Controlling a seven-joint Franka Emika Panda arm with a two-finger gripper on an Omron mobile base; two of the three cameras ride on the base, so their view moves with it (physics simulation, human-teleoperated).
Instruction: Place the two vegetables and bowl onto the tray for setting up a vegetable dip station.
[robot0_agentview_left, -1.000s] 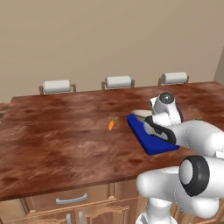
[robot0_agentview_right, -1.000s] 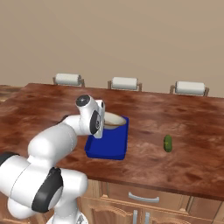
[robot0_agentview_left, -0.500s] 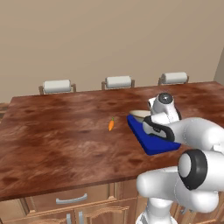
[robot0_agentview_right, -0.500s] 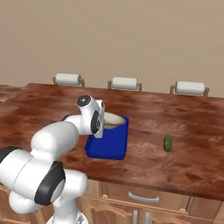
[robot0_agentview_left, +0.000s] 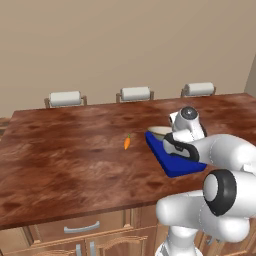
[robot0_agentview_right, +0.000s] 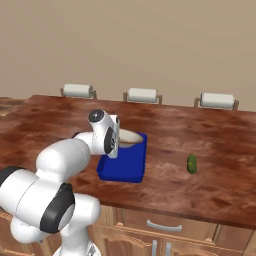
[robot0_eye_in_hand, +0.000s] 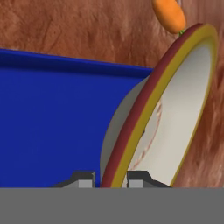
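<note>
Now, from the left base view I see the wooden counter (robot0_agentview_left: 75, 150) with the carrot (robot0_agentview_left: 127, 143) lying on bare wood, near the blue tray (robot0_agentview_left: 176, 161) but apart from it. My arm reaches over the tray, and the bowl (robot0_agentview_left: 160, 132) sits at the tray's far end, partly hidden behind the hand. Compared with a second ago, nothing here has shifted that I can make out

From the right base view, the bowl (robot0_agentview_right: 128, 137) shows over the tray's (robot0_agentview_right: 125, 165) far right corner beside the wrist, as before. The cucumber (robot0_agentview_right: 192, 163) lies on the counter well to the right, apart from the tray

From the hand view, the gripper (robot0_eye_in_hand: 110, 178) is clamped on the bowl's (robot0_eye_in_hand: 183, 109) gold rim, one fingertip (robot0_eye_in_hand: 83, 178) on each side. The bowl stands tilted on edge over the tray (robot0_eye_in_hand: 52, 122), with the carrot (robot0_eye_in_hand: 168, 13) beyond it
</note>
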